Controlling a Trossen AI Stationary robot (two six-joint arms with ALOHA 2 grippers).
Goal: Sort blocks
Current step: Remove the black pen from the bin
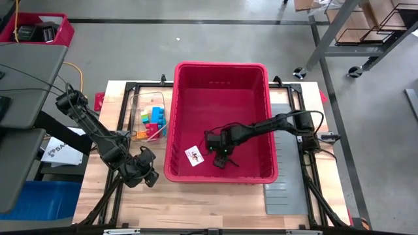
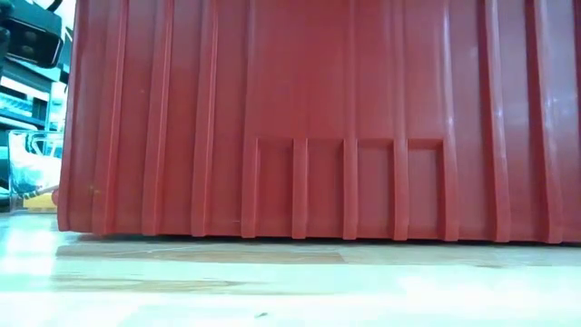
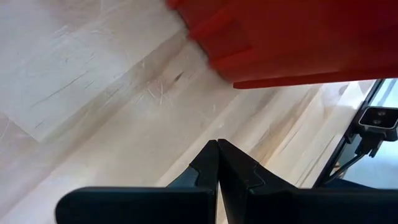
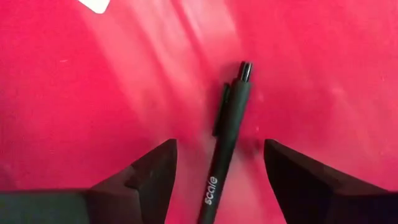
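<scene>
Blocks (image 1: 154, 121), small glossy plastic bricks in blue, green, yellow and red, sit in a clear rectangular tray (image 1: 137, 102) beside the ribbed red bin (image 1: 222, 70). Inside the bin lie a white card (image 1: 194, 156) and a slim black pen (image 4: 225, 142), between the released right hand's (image 4: 219, 163) fingers. Left hand (image 3: 217, 163) is clenched empty over the pale wooden tabletop (image 3: 93, 81).

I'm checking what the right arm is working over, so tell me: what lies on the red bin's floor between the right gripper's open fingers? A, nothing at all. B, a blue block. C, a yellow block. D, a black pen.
D: the right wrist view shows a black pen lying on the bin floor between the open right gripper fingers.
</scene>
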